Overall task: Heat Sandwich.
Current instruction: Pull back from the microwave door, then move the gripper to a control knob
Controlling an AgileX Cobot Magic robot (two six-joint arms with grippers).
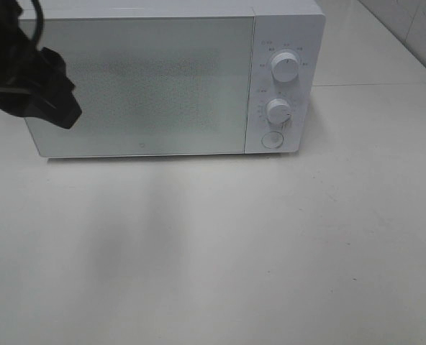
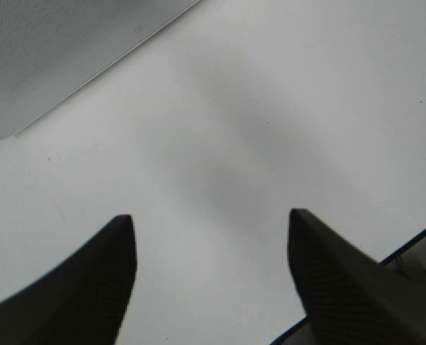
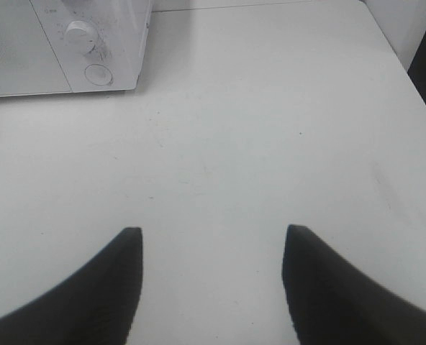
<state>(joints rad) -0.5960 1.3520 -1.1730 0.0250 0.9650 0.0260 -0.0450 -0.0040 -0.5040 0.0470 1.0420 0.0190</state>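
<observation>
Microwave [image 1: 141, 79] at the desk's [image 1: 213, 259] far edge shut, sandwich unseen, left gripper [image 2: 211, 215] and right gripper [image 3: 211, 230] empty, fingers apart; timer dial [image 1: 278, 110] judged not yet set.

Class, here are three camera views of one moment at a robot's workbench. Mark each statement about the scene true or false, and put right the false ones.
1. The microwave has its door closed. True.
2. The left gripper grips a sandwich. False: its jaws stand apart with nothing between them.
3. In the high view, the microwave's control panel on the right carries an upper knob, a lower knob and a round button below them. True.
4. The right gripper is shut. False: it is open, with only the white table showing between its jaws.
</observation>
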